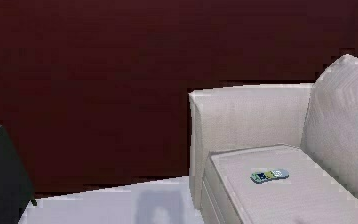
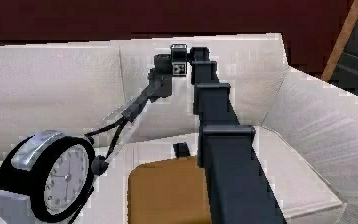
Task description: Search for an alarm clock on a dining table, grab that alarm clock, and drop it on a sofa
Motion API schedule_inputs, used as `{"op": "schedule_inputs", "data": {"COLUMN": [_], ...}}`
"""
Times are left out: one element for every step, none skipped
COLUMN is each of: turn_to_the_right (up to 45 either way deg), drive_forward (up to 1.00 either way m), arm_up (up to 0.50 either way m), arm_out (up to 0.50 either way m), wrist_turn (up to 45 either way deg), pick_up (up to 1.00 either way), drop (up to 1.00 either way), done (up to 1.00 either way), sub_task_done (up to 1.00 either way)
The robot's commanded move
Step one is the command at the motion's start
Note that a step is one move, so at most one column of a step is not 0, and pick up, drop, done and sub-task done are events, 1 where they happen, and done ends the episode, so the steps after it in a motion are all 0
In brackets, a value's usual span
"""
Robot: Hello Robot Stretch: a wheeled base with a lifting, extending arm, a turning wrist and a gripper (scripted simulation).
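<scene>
In the arm side view an alarm clock (image 2: 49, 182) with a white face and a silver and black case hangs at the lower left, clear of the cushions. My gripper (image 2: 103, 152) holds it at the ends of its two thin fingers. The dark arm (image 2: 222, 130) reaches out over a cream sofa (image 2: 57, 85), whose backrest runs across the picture behind the clock. The same cream sofa (image 1: 252, 120) stands at the forward view's right, with its armrest toward the dark red wall.
A brown flat cushion (image 2: 165, 196) and a small dark object (image 2: 180, 150) lie on the sofa seat beside the arm. A small multicoloured remote-like thing (image 1: 269, 176) lies on the seat. Dark furniture (image 1: 2, 180) stands at the forward view's left, with pale floor (image 1: 117, 205) between.
</scene>
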Motion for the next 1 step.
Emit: {"op": "schedule_inputs", "data": {"turn_to_the_right": [0.0], "drive_forward": [0.0], "arm_up": [0.0], "arm_out": [0.0], "wrist_turn": [45.0], "pick_up": [0.0], "drop": [0.0], "done": [0.0], "sub_task_done": [0.0]}}
